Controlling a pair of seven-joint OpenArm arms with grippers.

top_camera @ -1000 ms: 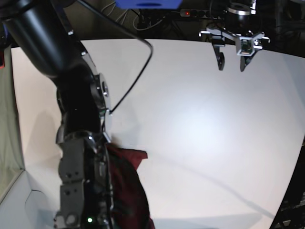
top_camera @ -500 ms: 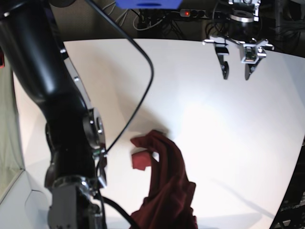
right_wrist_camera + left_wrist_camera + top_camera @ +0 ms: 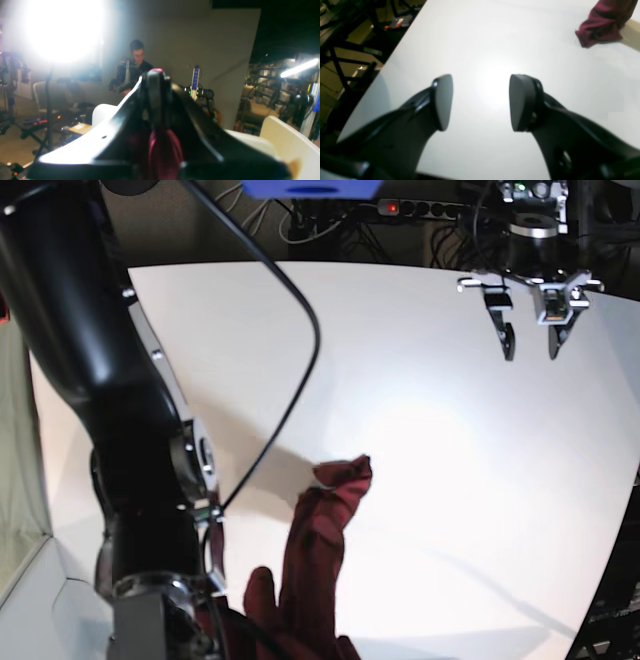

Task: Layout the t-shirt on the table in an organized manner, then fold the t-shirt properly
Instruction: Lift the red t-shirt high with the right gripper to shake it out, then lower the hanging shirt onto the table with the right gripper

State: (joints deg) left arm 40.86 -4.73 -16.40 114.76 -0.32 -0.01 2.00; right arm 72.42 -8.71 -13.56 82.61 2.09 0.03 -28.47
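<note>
Since the earlier frame, the left tool [image 3: 529, 342] has shifted further toward the base view's right, and the t-shirt [image 3: 318, 565] has been drawn out into a longer, narrower strip reaching further onto the tabletop [image 3: 420, 480].

Left tool [image 3: 480, 102]: released, jaws apart with nothing between them, hovering above bare tabletop [image 3: 495, 45] near the far edge. Well apart from the t-shirt; in its wrist view only a bunched maroon end [image 3: 602, 25] shows at upper right.

Right tool [image 3: 156, 100]: clenched on the t-shirt, a fold of maroon cloth [image 3: 163, 152] hanging from between the closed jaws. It is raised and pointing out into the room.

T-shirt: bunched and wrinkled, lower centre of base view, far tip resting on the tabletop.

Surroundings: the right arm [image 3: 120, 430] fills the base view's left and hides that part of the tabletop; its black cable [image 3: 300, 340] arcs over the surface. Person [image 3: 136, 60], bright lamp [image 3: 62, 27] and chairs behind.
</note>
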